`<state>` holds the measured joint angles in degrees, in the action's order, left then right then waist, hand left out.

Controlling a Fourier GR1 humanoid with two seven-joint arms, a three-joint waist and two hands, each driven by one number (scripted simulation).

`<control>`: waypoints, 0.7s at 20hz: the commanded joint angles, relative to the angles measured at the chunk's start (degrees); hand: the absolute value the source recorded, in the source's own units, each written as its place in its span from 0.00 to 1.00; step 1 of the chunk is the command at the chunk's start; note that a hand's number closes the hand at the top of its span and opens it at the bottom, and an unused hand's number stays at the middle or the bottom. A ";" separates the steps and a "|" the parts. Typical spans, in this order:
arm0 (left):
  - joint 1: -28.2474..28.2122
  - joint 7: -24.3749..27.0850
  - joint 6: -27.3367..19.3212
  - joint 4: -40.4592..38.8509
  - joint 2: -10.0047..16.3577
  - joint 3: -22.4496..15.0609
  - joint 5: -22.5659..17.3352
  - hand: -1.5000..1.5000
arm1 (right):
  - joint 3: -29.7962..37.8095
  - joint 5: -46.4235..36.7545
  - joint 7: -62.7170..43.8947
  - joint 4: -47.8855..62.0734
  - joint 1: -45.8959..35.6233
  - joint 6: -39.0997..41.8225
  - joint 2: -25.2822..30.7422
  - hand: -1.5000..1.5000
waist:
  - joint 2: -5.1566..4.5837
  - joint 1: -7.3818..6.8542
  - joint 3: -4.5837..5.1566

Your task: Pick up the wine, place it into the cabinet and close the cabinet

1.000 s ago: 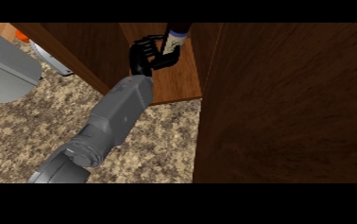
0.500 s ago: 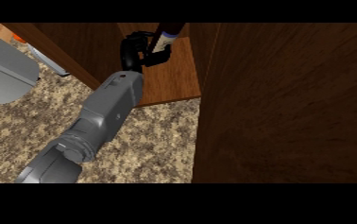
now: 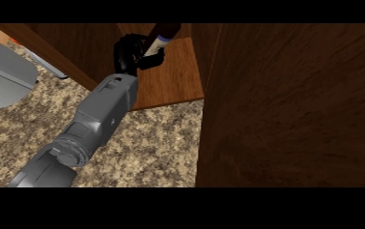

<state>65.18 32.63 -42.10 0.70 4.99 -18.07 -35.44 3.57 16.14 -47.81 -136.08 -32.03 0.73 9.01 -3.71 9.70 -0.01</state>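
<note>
My left hand [image 3: 132, 54] is up at the open cabinet [image 3: 175, 76], at the far end of my grey forearm [image 3: 100, 117], which runs in from the lower left corner and slants across the table [image 3: 157, 141]. My black fingers [image 3: 151, 61] are curled round the wine [image 3: 163, 34], so I have it in my grasp. The hand hides most of its lower part. What shows above the fingers is a pale label with a blue band and a dark stretch of bottle above that, leaning toward the upper right.

The wine sits over the back left part of the cabinet's wooden floor, inside the opening. I cannot tell whether its base touches the wood or hangs just above it, since my hand covers that end.

A tall dark wooden panel [image 3: 285, 107] fills the right side of the view, beside the opening. Another wooden panel [image 3: 68, 47] stands to the left of my hand, with a separate thin silver object on the table beyond it. A grey object [image 3: 14, 78] lies at the left edge on the speckled table, well apart from the cabinet floor.

My right hand shows nowhere here.
</note>
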 commanded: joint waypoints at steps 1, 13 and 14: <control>-1.32 -1.60 -0.87 -0.66 2.80 -0.63 0.76 1.00 | 0.45 1.31 0.98 -0.50 0.53 0.61 -0.24 0.00 | -0.92 0.04 0.11; -1.40 -4.77 3.23 -0.64 3.46 -1.28 1.61 0.00 | -1.00 0.61 0.14 -0.26 -1.16 0.50 -0.20 0.00 | -0.65 -0.27 0.29; -2.77 -2.26 3.85 -0.64 2.93 -0.77 1.11 0.00 | -1.00 0.98 -0.11 -1.54 0.78 0.19 -0.81 0.00 | -0.32 -0.28 0.26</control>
<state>64.78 29.12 -40.26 1.12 5.23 -18.46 -34.85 2.62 16.27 -47.49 -135.97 -32.45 1.19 8.63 -3.97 9.92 0.13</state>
